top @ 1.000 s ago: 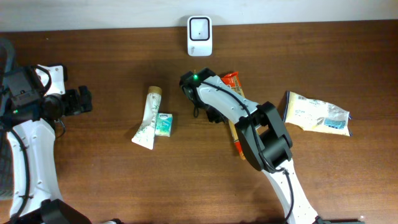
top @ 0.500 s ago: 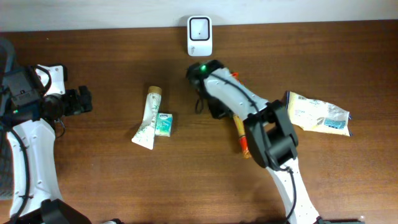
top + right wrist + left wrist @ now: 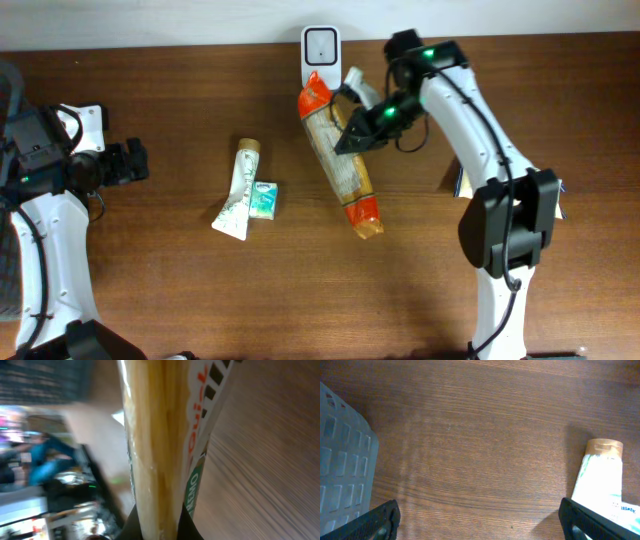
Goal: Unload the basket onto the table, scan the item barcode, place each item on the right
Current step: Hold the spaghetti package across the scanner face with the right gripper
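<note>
A long packet (image 3: 340,160) with orange ends and yellow spaghetti inside hangs tilted above the table. Its upper orange end lies just below the white scanner (image 3: 321,50) at the back edge. My right gripper (image 3: 358,133) is shut on the packet's middle from the right. In the right wrist view the packet (image 3: 155,435) fills the centre, pinched between the black jaws of that gripper (image 3: 159,522). No barcode shows. My left gripper (image 3: 135,162) stands open at the far left, and in the left wrist view only bare wood lies inside that gripper (image 3: 480,520).
A white toothpaste tube (image 3: 238,188) and a small teal box (image 3: 263,200) lie left of centre; the tube (image 3: 600,480) also shows by the left gripper. A pale bag (image 3: 451,181) peeks out behind the right arm. A grey crate (image 3: 342,460) sits at far left.
The right gripper has shut on the packet, lifted it off the table and swung it up and left until one end sits by the scanner. The left arm has not moved.
</note>
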Controlling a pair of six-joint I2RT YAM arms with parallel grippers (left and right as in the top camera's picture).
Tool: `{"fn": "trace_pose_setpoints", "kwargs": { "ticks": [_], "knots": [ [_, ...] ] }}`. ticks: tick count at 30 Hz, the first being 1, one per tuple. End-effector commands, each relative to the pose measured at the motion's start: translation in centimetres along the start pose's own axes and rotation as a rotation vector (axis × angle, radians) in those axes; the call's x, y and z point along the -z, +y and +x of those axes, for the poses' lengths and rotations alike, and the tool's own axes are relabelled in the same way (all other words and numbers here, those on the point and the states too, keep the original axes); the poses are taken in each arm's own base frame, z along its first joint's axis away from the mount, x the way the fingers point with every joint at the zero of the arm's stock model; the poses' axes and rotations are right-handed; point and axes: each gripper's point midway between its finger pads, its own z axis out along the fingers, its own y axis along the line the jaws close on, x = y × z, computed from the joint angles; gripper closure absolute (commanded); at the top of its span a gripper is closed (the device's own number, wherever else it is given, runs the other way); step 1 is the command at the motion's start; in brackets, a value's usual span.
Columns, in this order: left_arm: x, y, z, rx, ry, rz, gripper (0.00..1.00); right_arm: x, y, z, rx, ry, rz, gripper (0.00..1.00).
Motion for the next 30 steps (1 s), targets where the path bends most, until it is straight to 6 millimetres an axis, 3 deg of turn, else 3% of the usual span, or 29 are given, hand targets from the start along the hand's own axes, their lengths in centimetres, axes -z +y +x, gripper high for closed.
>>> {"fn": "trace_pose_setpoints", "kwargs": {
  "ticks": [1, 5, 9, 16, 22, 25, 30],
  "knots": [
    [0.2, 0.1, -0.4, -0.010, -0.015, 0.004, 0.01, 6.3, 7.8, -3.0, 0.162, -0.256, -0.391, 0.96],
    [0.2, 0.1, -0.4, -0.010, -0.015, 0.004, 0.01, 10.1, 8.1, -3.7, 0.160, -0.373, -0.525, 0.96],
    [0.2, 0.1, -0.4, -0.010, -0.015, 0.004, 0.01, 13.5, 6.9, -3.8, 0.114, -0.458, -0.574, 0.96],
    [0.2, 0.1, -0.4, -0.010, -0.015, 0.004, 0.01, 15.3, 6.5, -2.5, -0.037, -0.458, -0.587, 0.96],
    [0.2, 0.1, -0.4, -0.010, -0.015, 0.004, 0.01, 17.1, 7.0, -1.9, 0.052, -0.509, -0.530, 0.96],
    [0.2, 0.1, -0.4, -0.010, -0.015, 0.004, 0.01, 16.8, 6.3, -1.7, 0.054, -0.498, -0.490, 0.96],
    [0.2, 0.1, -0.4, -0.010, -0.015, 0.004, 0.01, 12.4, 2.3, -0.5, -0.045, -0.278, -0.113, 0.96]
  ]
}}
